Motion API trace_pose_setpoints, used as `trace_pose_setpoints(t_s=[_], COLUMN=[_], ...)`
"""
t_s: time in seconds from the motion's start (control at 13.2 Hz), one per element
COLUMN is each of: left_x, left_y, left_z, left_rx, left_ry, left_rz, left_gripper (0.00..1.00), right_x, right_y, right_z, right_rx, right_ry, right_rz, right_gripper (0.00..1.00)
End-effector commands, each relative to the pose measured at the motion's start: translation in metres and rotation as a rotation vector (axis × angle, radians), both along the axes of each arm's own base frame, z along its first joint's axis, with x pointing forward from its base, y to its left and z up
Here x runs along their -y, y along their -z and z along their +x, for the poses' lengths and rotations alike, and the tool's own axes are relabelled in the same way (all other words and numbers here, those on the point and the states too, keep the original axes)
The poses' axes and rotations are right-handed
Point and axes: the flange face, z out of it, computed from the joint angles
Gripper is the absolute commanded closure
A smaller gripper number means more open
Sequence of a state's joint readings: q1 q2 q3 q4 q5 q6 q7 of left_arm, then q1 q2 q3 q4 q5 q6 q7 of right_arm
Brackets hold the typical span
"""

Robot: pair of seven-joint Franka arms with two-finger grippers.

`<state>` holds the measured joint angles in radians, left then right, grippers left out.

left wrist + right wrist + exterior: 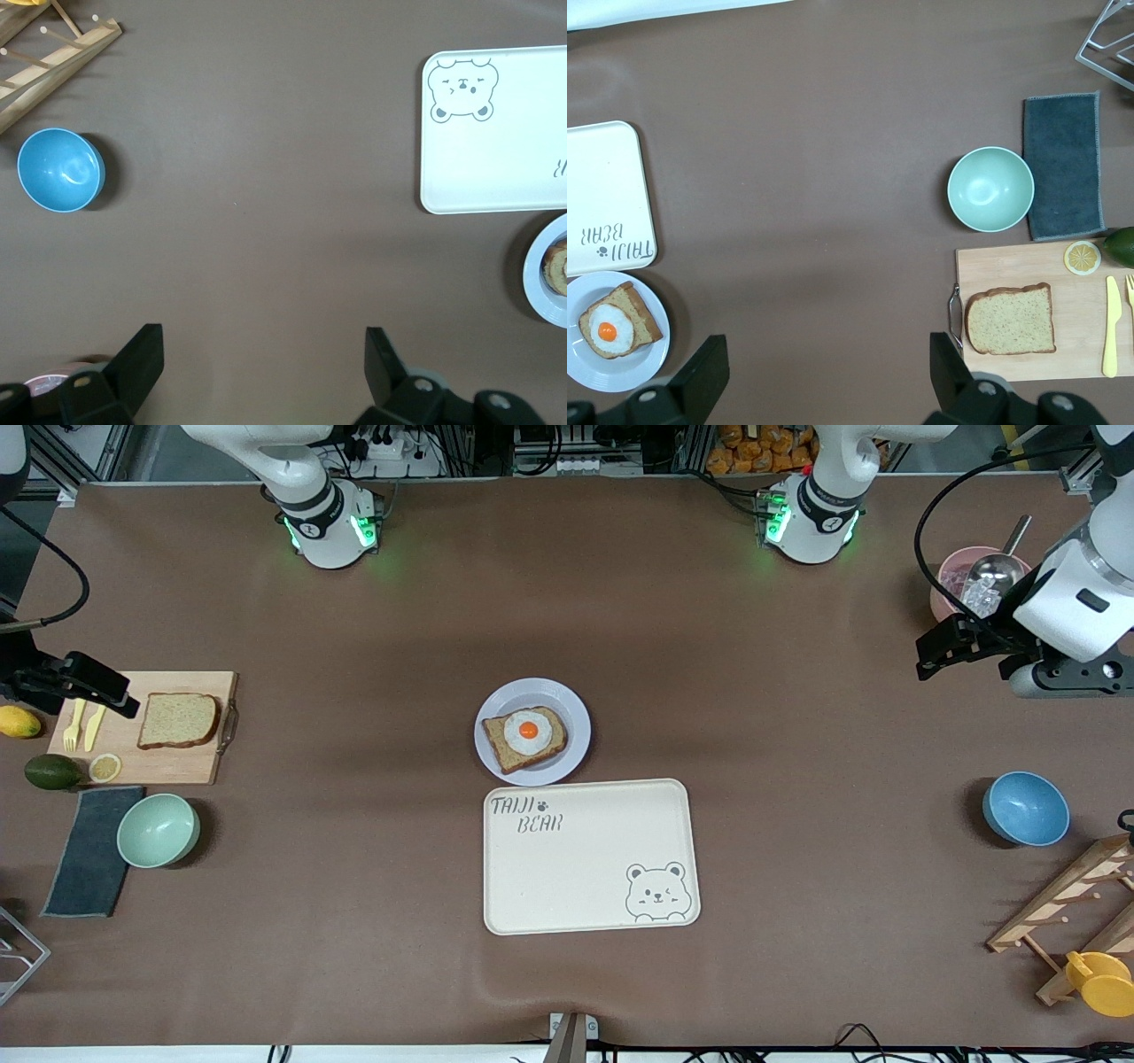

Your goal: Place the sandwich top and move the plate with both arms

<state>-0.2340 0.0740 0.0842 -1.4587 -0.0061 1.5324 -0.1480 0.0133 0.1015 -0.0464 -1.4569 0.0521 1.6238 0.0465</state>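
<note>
the sandwich top (pixel 177 720) lay flat on a board (pixel 195 766) at the right arm's end of the desk (pixel 354 921), beside a yellow knife (pixel 94 726) and fork (pixel 74 724), seemingly staged there as the spare slice waiting to be picked up. the plate (pixel 576 731) sat mid-desk with the egg toast (pixel 524 739) on it, its near rim just touching the tray (pixel 585 868), which lay nearer the front camera; judging by that, the tray was the plate's likely destination once the sandwich was closed.

the right end effector (pixel 111 700) hovered over the board's knife-and-fork end, fingers (pixel 700 376) spread wide and holding nothing. the sandwich top was just beside it, on the same board, toward the desk's middle. the plate was well apart from it.

the left end effector (pixel 943 646) waited over the left arm's end of the desk near a pink bowl (pixel 952 580), fingers (pixel 142 359) likewise spread and empty, well apart from the plate and farther still from the sandwich top.
</note>
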Motion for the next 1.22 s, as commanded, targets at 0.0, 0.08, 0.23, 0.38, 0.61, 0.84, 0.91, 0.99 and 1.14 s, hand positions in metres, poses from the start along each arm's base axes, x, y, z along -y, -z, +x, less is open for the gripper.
trace_pose_setpoints(t_s=[0.0, 0.08, 0.23, 0.38, 0.61, 0.84, 0.91, 0.99, 1.14], left_x=[-0.005, -0.005, -0.005, -0.003, -0.003, -0.002, 0.002, 0.005, 0.003], left_y=[-0.006, -0.006, -0.005, -0.004, 0.002, 0.006, 0.009, 0.014, 0.026], left_z=[0.002, 0.003, 0.002, 0.003, 0.006, 0.009, 0.012, 0.017, 0.029], left_rx=[0.006, 0.006, 0.004, 0.003, -0.008, -0.013, -0.008, -0.006, -0.003], left_ry=[-0.006, -0.007, -0.006, -0.003, -0.007, -0.004, 0.001, 0.001, -0.023], left_rz=[-0.003, -0.004, -0.004, -0.002, -0.006, -0.021, -0.058, -0.096, -0.182], left_gripper=[0.00, 0.00, 0.00, 0.00, 0.00, 0.00, 0.00, 0.00, 0.00], right_x=[0.001, 0.001, 0.005, 0.006, 0.019, 0.029, 0.034, 0.039, 0.056], right_y=[-0.005, -0.005, -0.006, -0.006, 0.002, 0.013, 0.018, 0.028, 0.035], right_z=[0.002, 0.002, 0.002, 0.002, 0.002, 0.003, 0.003, 0.004, 0.004], right_rx=[-0.002, -0.002, 0.001, 0.001, -0.017, -0.038, -0.047, -0.065, -0.077], right_ry=[-0.006, -0.006, -0.001, -0.001, 0.011, 0.025, 0.033, 0.041, 0.038], right_rz=[0.002, 0.002, 0.003, 0.003, 0.005, 0.006, 0.007, 0.008, 0.012], right_gripper=[0.00, 0.00, 0.00, 0.00, 0.00, 0.00, 0.00, 0.00, 0.00])
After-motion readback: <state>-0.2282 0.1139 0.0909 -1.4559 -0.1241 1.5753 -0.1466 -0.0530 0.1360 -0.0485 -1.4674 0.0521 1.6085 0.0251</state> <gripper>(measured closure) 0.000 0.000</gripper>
